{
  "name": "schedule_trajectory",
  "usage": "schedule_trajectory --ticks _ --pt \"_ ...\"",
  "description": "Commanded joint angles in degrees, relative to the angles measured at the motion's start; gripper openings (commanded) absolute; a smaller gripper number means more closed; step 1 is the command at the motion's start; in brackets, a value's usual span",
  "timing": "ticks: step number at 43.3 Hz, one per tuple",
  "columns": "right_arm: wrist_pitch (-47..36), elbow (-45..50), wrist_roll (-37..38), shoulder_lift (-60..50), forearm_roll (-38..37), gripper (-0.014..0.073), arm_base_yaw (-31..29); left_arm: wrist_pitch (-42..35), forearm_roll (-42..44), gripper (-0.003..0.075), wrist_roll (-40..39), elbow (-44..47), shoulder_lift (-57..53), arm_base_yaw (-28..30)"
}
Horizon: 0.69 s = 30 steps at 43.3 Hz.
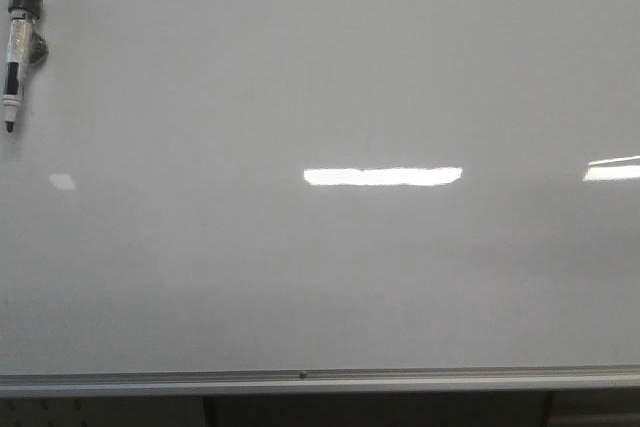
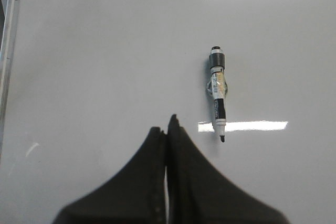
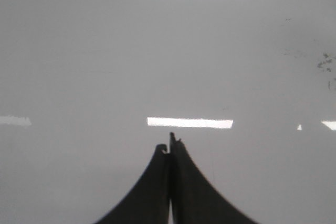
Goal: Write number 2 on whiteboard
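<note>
The whiteboard [image 1: 320, 277] fills the front view, glossy and pale grey, with a silver rail along its bottom edge. No number 2 shows anywhere on it. A marker [image 1: 20, 49] with a black tip pointing down lies on the board at the far upper left; the left wrist view shows the same marker [image 2: 218, 94] ahead of my left gripper [image 2: 166, 127] and off to one side, not touching it. The left gripper is shut and empty. My right gripper [image 3: 169, 144] is shut too, with nothing in it, over bare board. Neither arm appears in the front view.
Bright rectangular light reflections [image 1: 382, 176] lie across the board. A metal frame edge [image 2: 8, 51] runs along one side of the left wrist view. Faint dark smudges [image 3: 325, 66] mark the board in the right wrist view. Dark table legs show below the rail [image 1: 300, 380].
</note>
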Motion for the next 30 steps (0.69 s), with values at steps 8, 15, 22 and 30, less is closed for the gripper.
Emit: schedule_trajectory --ticks 8,15,22,30 --pt "-4.9 0.0 -0.1 -0.8 -0.5 -0.0069 -0.3 -4.9 -0.5 -0.0019 0.0 1.2 -1.1 -0.1" --pt "-4.9 0.0 -0.1 -0.8 -0.5 -0.0069 -0.3 -4.9 -0.5 -0.0020 0.0 1.2 -1.1 -0.1" --pt "-4.9 0.0 -0.1 -0.8 -0.5 -0.0069 -0.3 -4.9 -0.5 -0.0020 0.0 1.2 -1.1 -0.1" --pt "-5.1 0.0 -0.1 -0.8 -0.5 -0.0069 -0.3 -4.9 -0.5 -0.0019 0.0 1.2 -1.1 -1.3"
